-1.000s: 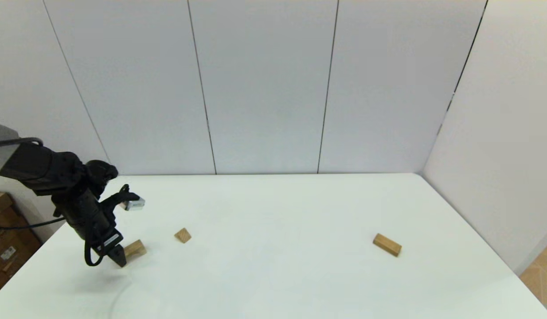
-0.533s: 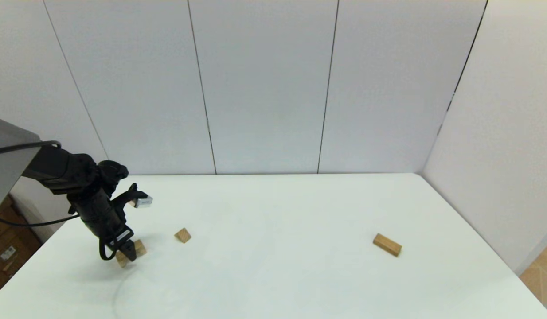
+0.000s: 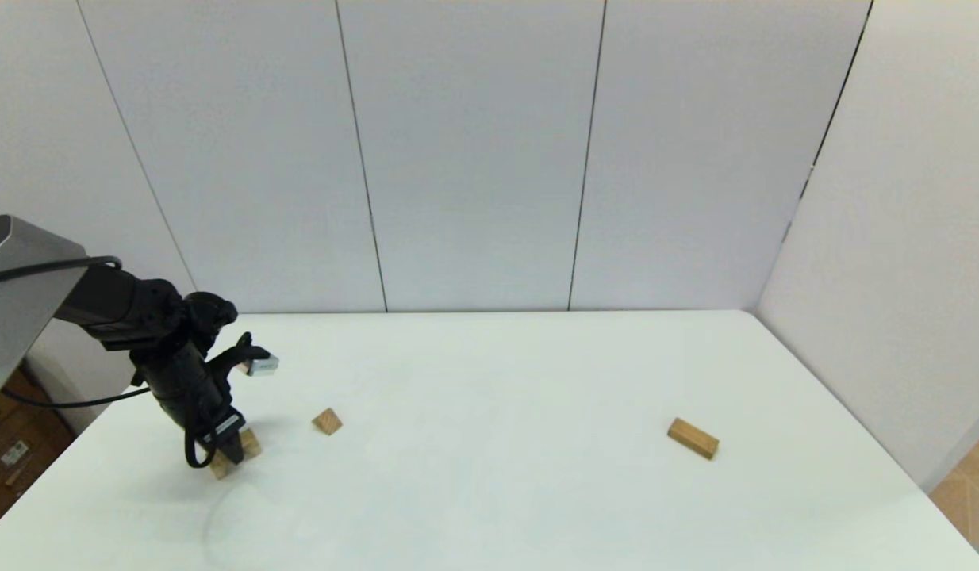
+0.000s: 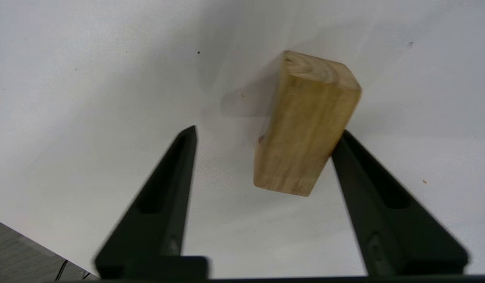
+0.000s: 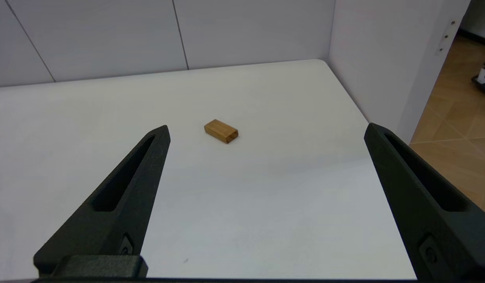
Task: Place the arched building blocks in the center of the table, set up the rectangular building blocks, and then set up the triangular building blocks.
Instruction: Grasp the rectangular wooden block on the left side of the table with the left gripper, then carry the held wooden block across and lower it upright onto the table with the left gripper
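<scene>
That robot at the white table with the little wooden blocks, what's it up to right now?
The left gripper is down at the near left of the table, fingers open around the arched block, with one finger against its side and the other apart from it. Nothing is gripped yet. The triangular block lies just beside it, and the rectangular block lies flat over on the right. The right gripper is open above the table, pointed toward the rectangular block, holding nothing. No block is in the center yet.
</scene>
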Controlling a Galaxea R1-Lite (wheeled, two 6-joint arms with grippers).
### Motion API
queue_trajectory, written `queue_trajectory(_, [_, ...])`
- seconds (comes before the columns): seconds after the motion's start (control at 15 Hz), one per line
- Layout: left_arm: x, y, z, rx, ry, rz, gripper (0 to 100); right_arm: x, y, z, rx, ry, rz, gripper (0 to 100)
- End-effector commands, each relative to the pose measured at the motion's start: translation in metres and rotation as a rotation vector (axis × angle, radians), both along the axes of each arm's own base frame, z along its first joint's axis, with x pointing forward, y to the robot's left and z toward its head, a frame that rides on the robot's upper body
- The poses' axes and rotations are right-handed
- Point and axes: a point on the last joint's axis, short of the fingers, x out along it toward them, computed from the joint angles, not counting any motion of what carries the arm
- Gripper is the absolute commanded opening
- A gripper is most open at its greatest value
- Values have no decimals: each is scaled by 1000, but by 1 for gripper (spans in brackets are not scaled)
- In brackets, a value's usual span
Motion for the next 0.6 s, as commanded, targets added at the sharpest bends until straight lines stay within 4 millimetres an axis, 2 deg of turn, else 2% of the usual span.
queue_trajectory(0.07, [-1, 0, -3, -4, 13, 12, 0, 0, 0, 0, 0, -1, 0, 100])
queue_trajectory(0.33, [-1, 0, -1, -6, 8, 11, 0, 0, 0, 0, 0, -1, 0, 100])
queue_trajectory(0.6, [-11, -10, 21, -58, 4, -13, 0, 0, 0, 0, 2, -1, 0, 100])
